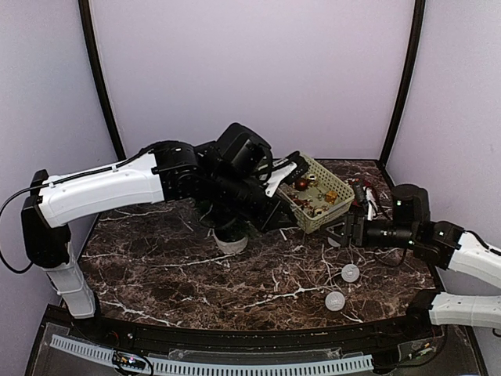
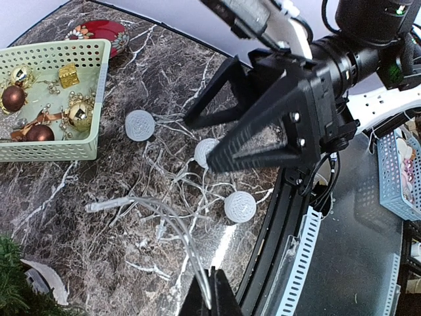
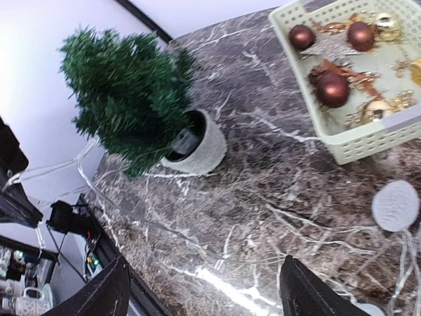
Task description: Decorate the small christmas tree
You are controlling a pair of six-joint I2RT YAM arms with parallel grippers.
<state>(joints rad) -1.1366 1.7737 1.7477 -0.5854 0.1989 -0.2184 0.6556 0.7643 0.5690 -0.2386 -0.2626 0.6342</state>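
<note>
Small christmas tree (image 3: pixel 128 99): dark green and bushy, seated in a round white pot (image 3: pixel 200 150). Location: on the dark marble table (image 1: pixel 196 290), left of centre. In the top view the left arm (image 1: pixel 102 188) reaches across above it, so only the pot and a little foliage show beneath the arm.

Pale green basket (image 1: pixel 319 200): stands on the table to the right of the tree, near it but apart from it. Contents: brown and gold baubles, lying loose.

Light string (image 2: pixel 108 204): clear wire carrying white balls (image 2: pixel 240 207), spread loosely on the table in front of the basket's right-hand end. Three balls show in the left wrist view, all resting on the marble.

Left gripper (image 2: pixel 210 293): jaws fully closed. A clear strand of the light string rises from the table and runs in between the fingertips, where it is pinched.

Right gripper (image 3: pixel 204 263): jaws spread wide, with nothing between them. It sits well above the table beside the near right corner of the basket, over the loose wiring, and faces the tree.

Red ornament (image 2: pixel 99 31): lies flat on the table to the right of the basket.
</note>
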